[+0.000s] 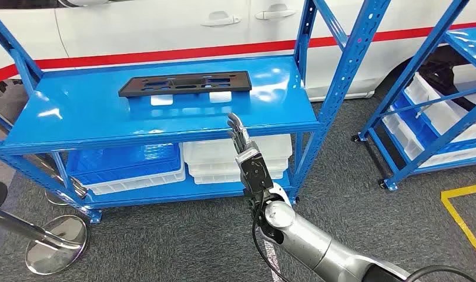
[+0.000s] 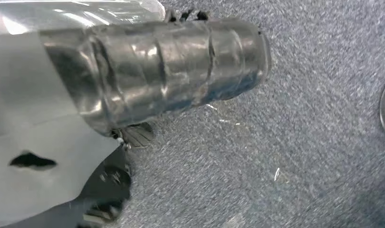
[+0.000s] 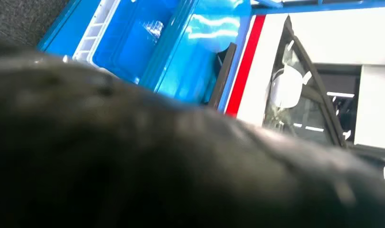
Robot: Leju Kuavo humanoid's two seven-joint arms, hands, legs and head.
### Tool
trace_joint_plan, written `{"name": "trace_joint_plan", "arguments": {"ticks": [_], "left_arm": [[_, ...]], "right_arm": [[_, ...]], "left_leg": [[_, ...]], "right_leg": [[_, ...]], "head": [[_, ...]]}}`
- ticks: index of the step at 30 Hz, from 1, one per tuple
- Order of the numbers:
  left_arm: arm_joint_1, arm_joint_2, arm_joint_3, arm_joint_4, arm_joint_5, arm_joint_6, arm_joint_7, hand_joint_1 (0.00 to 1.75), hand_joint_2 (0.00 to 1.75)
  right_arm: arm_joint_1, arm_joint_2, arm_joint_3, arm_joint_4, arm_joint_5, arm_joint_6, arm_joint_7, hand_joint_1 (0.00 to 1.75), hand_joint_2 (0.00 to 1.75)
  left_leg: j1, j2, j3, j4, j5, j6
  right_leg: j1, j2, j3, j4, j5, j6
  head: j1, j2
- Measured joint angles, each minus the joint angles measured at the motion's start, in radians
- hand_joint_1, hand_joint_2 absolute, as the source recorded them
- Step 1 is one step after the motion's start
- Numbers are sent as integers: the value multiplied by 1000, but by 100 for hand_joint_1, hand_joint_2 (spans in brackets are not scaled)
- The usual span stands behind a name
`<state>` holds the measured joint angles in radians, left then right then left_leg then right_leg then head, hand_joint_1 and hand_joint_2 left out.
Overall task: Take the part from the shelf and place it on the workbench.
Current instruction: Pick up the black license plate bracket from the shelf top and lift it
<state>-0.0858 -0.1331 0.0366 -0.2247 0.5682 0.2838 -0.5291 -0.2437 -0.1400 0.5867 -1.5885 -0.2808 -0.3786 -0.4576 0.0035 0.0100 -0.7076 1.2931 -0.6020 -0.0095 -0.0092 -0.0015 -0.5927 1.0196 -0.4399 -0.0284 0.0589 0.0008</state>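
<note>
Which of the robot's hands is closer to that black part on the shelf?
Right. The right hand is raised before the shelf, just short of the black part. The left hand hangs down over the carpet.

The shelf [image 1: 165, 103] looks like painted metal, bright blue and very glossy; its top surface reflects light and the white car [image 1: 165, 26] at 12 o'clock. The part [image 1: 185, 83] on it is black, matt, and seems plastic. Under the top board, the blue bin [image 1: 127, 161] and white bins [image 1: 224, 161] look like smooth plastic. The right hand [image 1: 242, 144] has dark, slightly shiny fingers, and its arm is brushed silver metal. The floor [image 1: 183, 235] is grey carpet, rough and matt. At 8 o'clock, a stanchion base [image 1: 54, 244] is polished, mirror-like metal. The left hand [image 2: 157, 71] has a grey ribbed cover with a dull shine.
</note>
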Motion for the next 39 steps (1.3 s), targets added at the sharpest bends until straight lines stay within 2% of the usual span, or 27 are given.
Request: {"name": "trace_joint_plan", "arguments": {"ticks": [2,3,5,7,8,11,13,15,16,17,18,20,21,22,23,26,28,29,31,32,33,34,36,37,38,39], "left_arm": [[1,0,0,0,1,0,0,0,0],[2,0,0,0,1,0,1,0,0],[1,1,-2,0,1,0,1,0,0],[-2,2,-6,0,1,0,1,0,0],[-3,3,-8,0,2,0,2,0,0],[-5,4,-14,0,2,-3,2,0,0],[-5,4,-18,0,2,-6,3,0,0],[-5,4,-21,0,2,-9,4,0,0],[-5,4,-22,0,3,-12,5,0,0],[-4,4,-23,0,4,-15,7,0,0],[-4,4,-23,0,6,-17,8,0,0],[-3,4,-23,0,9,-20,11,0,0],[-4,5,-23,0,10,-20,12,0,0],[-5,5,-23,0,10,-20,13,0,0],[-6,6,-24,0,10,-20,14,0,0],[-7,6,-25,0,10,-19,14,0,0],[-8,6,-25,0,10,-19,14,0,0],[-9,6,-26,0,10,-19,14,0,0],[-10,6,-27,0,10,-19,14,0,0],[-8,6,-28,0,10,-20,14,0,0],[-6,6,-28,0,10,-20,15,0,0],[-4,6,-29,0,11,-21,15,0,0],[-4,7,-30,0,12,-21,15,0,0],[-5,8,-32,0,13,-21,15,0,0],[-6,10,-33,0,13,-21,15,0,0],[-7,11,-35,0,13,-21,15,0,0]], "right_arm": [[0,0,0,1,0,1,-1,0,0],[0,0,0,2,0,3,-2,0,0],[-1,0,0,3,0,5,-4,0,0],[-3,0,0,4,0,6,-4,0,0],[-4,0,0,4,1,6,-5,0,0],[-6,0,0,6,1,9,-5,0,0],[-9,-1,0,6,1,10,-5,0,0],[-10,-1,0,7,2,10,-6,0,0],[-9,-1,0,8,2,11,-6,0,0],[-7,-1,0,9,4,12,-8,0,0],[-6,-2,1,10,6,14,-10,0,0],[-6,-2,1,12,13,21,-15,0,0],[-7,-3,1,12,16,25,-16,0,0],[-8,-3,1,12,18,27,-17,0,0],[-8,-3,1,12,18,29,-18,0,0],[-7,-4,2,13,18,30,-20,0,0],[-9,-5,2,13,18,30,-21,0,0],[-9,-5,2,13,18,30,-22,0,0],[-9,-5,2,13,18,30,-22,0,0],[-8,-5,2,14,18,31,-22,0,0],[-8,-5,2,15,18,33,-22,0,0],[-8,-5,2,15,18,34,-22,0,0],[-9,-5,2,16,18,40,-22,0,0],[-10,-5,2,16,18,42,-22,0,0],[-11,-5,2,17,18,43,-22,0,0],[-11,-5,2,18,18,44,-22,0,0]], "left_leg": [[0,0,-6,4,13,1],[0,-1,-2,-12,36,2],[-3,-7,51,-139,110,14],[-8,-15,104,-254,151,29],[-11,-17,116,-277,152,34],[-10,-15,128,-295,153,45],[-3,-11,143,-314,159,54],[-1,-7,151,-319,156,60],[-1,-6,153,-317,153,61],[0,-5,155,-316,148,60],[1,-5,158,-312,143,58],[7,-5,164,-298,127,47],[8,-5,164,-287,116,39],[8,-5,163,-279,107,31],[6,-5,162,-274,101,24],[7,-4,168,-275,92,9],[9,-3,151,-231,66,0],[9,-4,124,-178,43,-4],[9,-4,44,-44,1,-7],[9,-4,10,0,-2,-6],[8,-4,-7,8,16,-3],[7,-5,-5,-22,52,3],[0,-9,40,-150,140,24],[-5,-11,63,-205,165,35],[-10,-12,80,-241,173,44],[-13,-13,86,-254,167,49]], "right_leg": [[0,7,1,1,-1,0],[1,14,2,1,-2,0],[1,24,6,1,-5,2],[3,30,7,2,-9,8],[2,32,6,1,-10,13],[2,33,7,1,-14,31],[3,25,-17,54,-44,40],[-2,17,-83,179,-96,47],[-5,15,-118,236,-112,51],[-9,13,-140,267,-111,56],[-13,11,-144,261,-91,61],[-21,4,-100,150,-21,70],[-22,1,-71,89,2,72],[-21,0,-50,48,13,68],[-19,0,-41,30,11,62],[-15,5,-37,30,1,35],[-18,7,-25,25,-4,20],[-18,7,-20,23,-7,15],[-14,8,-13,23,-14,8],[-11,10,-10,23,-18,6],[-8,13,-5,23,-22,5],[-5,16,2,23,-26,4],[-1,19,19,21,-37,5],[0,20,24,20,-41,7],[-1,21,26,19,-43,10],[-3,21,26,17,-44,14]], "head": [[0,0],[0,0],[0,0],[0,0],[0,0],[1,0],[3,0],[5,0],[5,0],[5,0],[5,0],[5,0],[6,0],[6,0],[6,0],[6,0],[4,0],[2,0],[1,0],[1,0],[1,0],[1,0],[2,0],[2,0],[2,0],[1,0]]}}
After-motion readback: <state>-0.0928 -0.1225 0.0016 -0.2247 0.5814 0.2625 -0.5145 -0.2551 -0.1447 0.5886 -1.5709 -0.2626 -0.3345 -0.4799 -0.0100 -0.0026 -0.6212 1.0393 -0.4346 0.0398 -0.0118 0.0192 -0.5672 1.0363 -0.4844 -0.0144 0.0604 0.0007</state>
